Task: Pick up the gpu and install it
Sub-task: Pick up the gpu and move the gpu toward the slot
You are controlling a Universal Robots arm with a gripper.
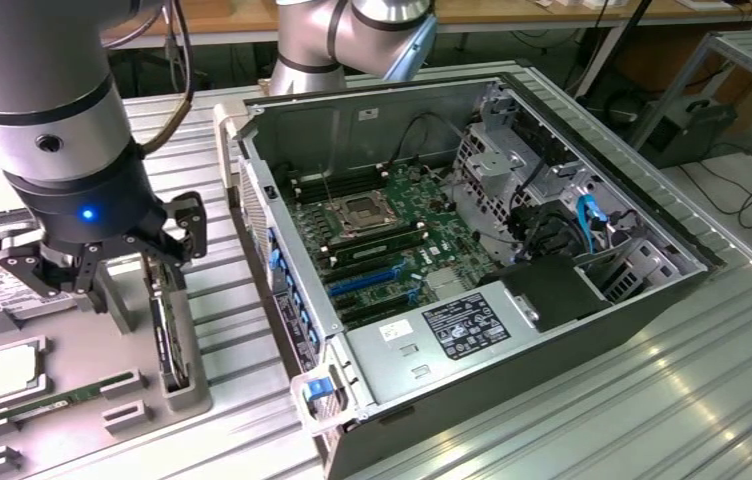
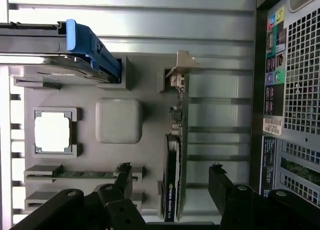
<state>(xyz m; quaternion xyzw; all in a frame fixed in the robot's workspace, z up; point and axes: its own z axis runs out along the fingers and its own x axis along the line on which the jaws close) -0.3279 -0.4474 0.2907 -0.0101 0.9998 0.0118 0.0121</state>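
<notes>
The claw is hovering at the exterior view's lower left, and we are seeing its fingers apart, either side of the graphics card standing edgewise in the grey tray.

the arm hangs vertical, wrist down, its jaws spread wide apart.

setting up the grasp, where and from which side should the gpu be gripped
Grip the gpu by its long upper edge, coming straight down from above, fingers on its two flat faces. It stands on edge in the tray slots, so only that edge is free.
</notes>
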